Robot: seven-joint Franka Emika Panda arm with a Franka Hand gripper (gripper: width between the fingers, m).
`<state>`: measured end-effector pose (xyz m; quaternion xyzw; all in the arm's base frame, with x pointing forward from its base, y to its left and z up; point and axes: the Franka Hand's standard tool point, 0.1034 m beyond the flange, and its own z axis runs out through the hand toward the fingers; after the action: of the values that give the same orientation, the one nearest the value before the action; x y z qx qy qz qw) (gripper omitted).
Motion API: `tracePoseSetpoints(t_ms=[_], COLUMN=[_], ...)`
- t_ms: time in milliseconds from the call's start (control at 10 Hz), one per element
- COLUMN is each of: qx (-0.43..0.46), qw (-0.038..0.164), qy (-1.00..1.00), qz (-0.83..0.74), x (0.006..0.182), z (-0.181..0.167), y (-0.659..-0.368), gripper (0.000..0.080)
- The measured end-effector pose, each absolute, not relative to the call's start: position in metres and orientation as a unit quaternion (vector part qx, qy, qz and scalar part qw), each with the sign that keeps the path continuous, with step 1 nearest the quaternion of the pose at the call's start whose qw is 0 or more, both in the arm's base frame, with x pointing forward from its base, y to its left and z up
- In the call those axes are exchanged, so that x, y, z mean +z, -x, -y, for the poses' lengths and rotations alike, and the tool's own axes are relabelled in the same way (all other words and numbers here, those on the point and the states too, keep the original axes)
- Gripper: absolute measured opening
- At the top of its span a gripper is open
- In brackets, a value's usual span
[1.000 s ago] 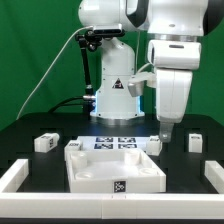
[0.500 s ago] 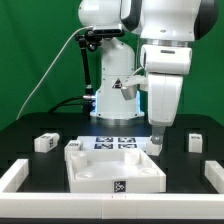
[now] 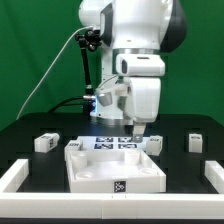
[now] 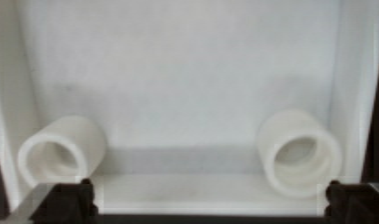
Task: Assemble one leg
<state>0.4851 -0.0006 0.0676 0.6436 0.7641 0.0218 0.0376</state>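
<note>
Having shifted toward 9 o'clock in the exterior view, the gripper (image 3: 138, 130) hangs above the tray (image 3: 100, 166), fingers (image 4: 65, 200) spread wide and empty; nearest leg (image 3: 154, 143) at 4 o'clock.

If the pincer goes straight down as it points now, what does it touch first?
Most likely the white tray, which fills the wrist view ahead of the pincer; from outside, the depth is unclear.
</note>
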Motion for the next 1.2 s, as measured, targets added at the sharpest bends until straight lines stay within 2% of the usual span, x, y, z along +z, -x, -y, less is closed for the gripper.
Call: tracePoseSetpoints(t_ms=[200, 600, 900, 1200], qx=[0.018, 0.018, 0.014, 0.009], qw=[0.047, 0.046, 0.034, 0.022], qy=[-0.632, -0.635, -0.651, -0.665], qz=[-0.774, -0.771, -0.758, -0.747], x=[0.065, 0.062, 0.036, 0.013], z=[0.003, 0.004, 0.017, 0.021], y=[-0.480, -0.478, -0.448, -0.437], gripper=[0.0650, 0.0650, 0.0650, 0.0650])
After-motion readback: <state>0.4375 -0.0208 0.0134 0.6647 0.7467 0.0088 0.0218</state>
